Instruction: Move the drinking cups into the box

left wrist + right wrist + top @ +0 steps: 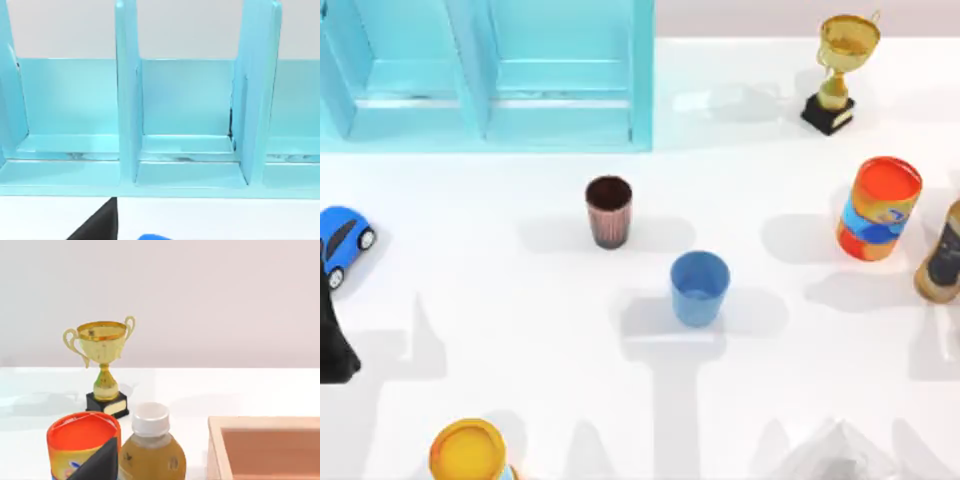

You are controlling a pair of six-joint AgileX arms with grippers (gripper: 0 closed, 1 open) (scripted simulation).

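Two drinking cups stand upright and apart near the table's middle. The dark brown-maroon ribbed cup [609, 211] is nearer the back, and the plain blue cup [700, 288] sits in front and to its right. An open tan box [265, 445] shows in the right wrist view, beside a bottle. A black part of my left gripper [100, 224] faces a teal rack in the left wrist view. A black part of my right gripper [100, 462] hangs in front of an orange canister. Neither gripper is near a cup.
A teal divided rack [490, 75] fills the back left. A gold trophy [840, 72], an orange-and-blue canister [878, 208] and a brown bottle [942, 255] stand at the right. A blue toy car [342, 240] and a black shape [335, 345] sit at the left edge. A yellow-topped can [468, 452] is at the front.
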